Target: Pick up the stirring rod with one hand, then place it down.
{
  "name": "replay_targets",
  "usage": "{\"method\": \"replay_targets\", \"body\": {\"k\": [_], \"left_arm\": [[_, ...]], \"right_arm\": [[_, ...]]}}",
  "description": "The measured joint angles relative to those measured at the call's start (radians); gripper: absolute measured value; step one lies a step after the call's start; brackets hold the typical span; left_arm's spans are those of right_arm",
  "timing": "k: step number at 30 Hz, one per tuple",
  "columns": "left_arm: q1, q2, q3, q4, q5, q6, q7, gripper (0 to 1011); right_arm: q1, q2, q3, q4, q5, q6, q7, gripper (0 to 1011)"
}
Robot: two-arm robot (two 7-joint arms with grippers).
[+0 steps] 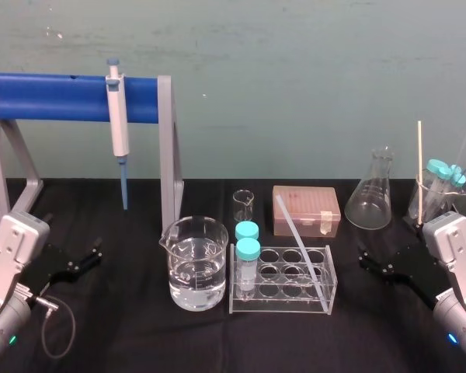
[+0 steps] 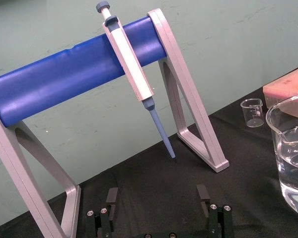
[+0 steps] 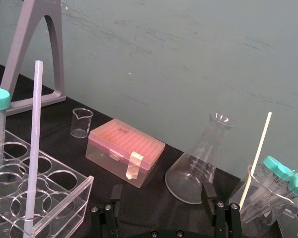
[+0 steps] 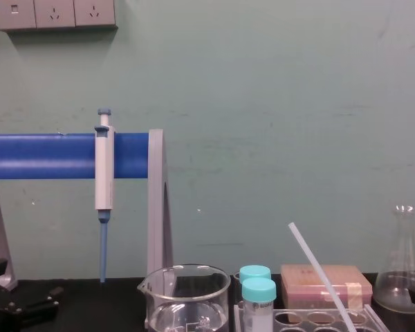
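Note:
The stirring rod [image 1: 299, 241], thin and translucent white, stands slanted in the clear tube rack [image 1: 320, 297] at the table's middle, its top leaning back and left. It also rises in the right wrist view [image 3: 35, 148] and the chest view [image 4: 321, 277]. My right gripper [image 1: 365, 260] rests low on the black table to the right of the rack, open and holding nothing; its fingers [image 3: 207, 191] stand wide apart. My left gripper [image 1: 93, 252] lies at the far left, also open and holding nothing, fingers [image 2: 111, 198] spread.
A beaker of water [image 1: 194, 264] and two teal-capped tubes [image 1: 248, 252] sit left of the rod. Behind are a small beaker [image 1: 243, 206], a pink tip box [image 1: 305, 210] and a flask [image 1: 370, 194]. A pipette [image 1: 118, 124] hangs on the blue-barred stand [image 1: 54, 97]. A beaker with tubes [image 1: 435, 194] stands far right.

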Motion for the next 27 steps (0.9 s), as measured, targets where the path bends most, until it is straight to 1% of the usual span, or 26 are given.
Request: {"method": "replay_targets", "body": {"k": [27], "left_arm": [[0.0, 0.0, 0.0, 0.0, 0.0, 0.0, 0.0, 1000]], "right_arm": [[0.0, 0.0, 0.0, 0.0, 0.0, 0.0, 0.0, 1000]]}}
